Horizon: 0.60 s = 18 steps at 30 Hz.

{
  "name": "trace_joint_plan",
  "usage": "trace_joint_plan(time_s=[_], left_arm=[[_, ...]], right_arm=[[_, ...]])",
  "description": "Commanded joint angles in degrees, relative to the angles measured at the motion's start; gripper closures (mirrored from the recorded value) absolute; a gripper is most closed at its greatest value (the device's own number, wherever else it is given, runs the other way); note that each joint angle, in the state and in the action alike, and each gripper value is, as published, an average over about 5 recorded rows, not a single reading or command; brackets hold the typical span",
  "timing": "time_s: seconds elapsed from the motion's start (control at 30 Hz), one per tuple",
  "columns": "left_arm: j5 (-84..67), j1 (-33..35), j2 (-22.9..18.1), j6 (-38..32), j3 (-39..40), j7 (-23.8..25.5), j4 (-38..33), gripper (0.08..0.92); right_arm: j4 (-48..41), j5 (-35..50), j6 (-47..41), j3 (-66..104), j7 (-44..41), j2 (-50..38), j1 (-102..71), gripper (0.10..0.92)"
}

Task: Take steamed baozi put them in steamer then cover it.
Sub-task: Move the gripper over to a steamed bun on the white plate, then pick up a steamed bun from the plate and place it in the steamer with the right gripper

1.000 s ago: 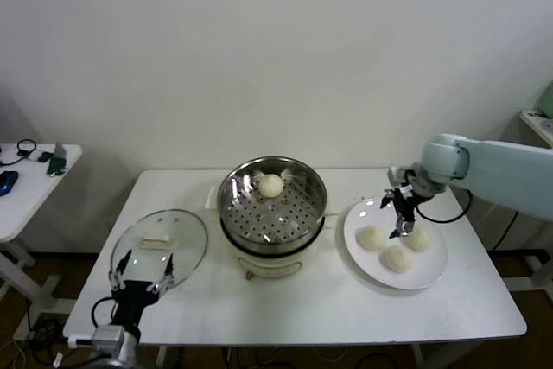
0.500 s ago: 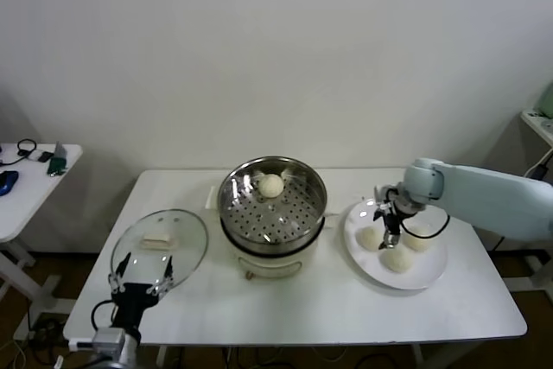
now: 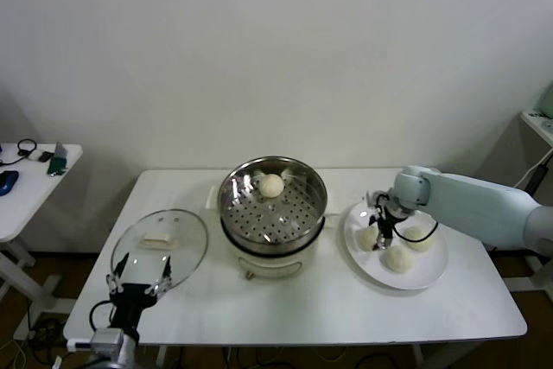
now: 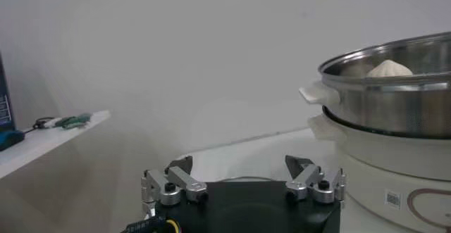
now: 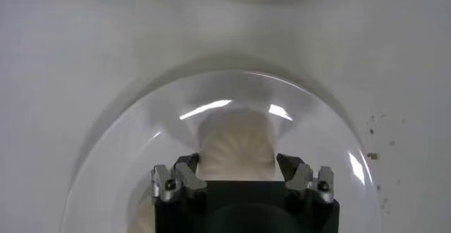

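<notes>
One baozi [image 3: 271, 185] sat inside the steamer [image 3: 272, 205] at frame centre, toward its far rim. Three more lay on the white plate [image 3: 423, 276] at right centre; the leftmost bun [image 3: 369, 237] was partly covered by the right pincer [image 3: 380, 235]. In the right wrist view its fingers [image 5: 184, 173] flanked that bun [image 5: 237, 146], jaws apart to either side, contact unclear, the bun's near half hidden behind the pincer body. The glass lid [image 3: 160, 246] lay on the surface [image 3: 302, 308] at lower left. The left pincer [image 3: 138, 281], released, hung at the lower left edge, its arm cut off by the frame.
</notes>
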Motion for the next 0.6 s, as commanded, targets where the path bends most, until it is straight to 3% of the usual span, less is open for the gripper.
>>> trace_joint_plan(time_s=[0.03, 0.6], left_arm=[[0.03, -0.12, -0.06, 0.07, 0.12, -0.01, -0.12, 0.177], [-0.23, -0.50, 0.01, 0.59, 0.30, -0.17, -1.17, 0.177]], right_arm=[[-0.04, 1.12, -0.02, -0.12, -0.84, 0.19, 1.74, 0.314], [10.94, 12.98, 2.04, -14.48, -6.89, 0.06, 32.56, 0.372]])
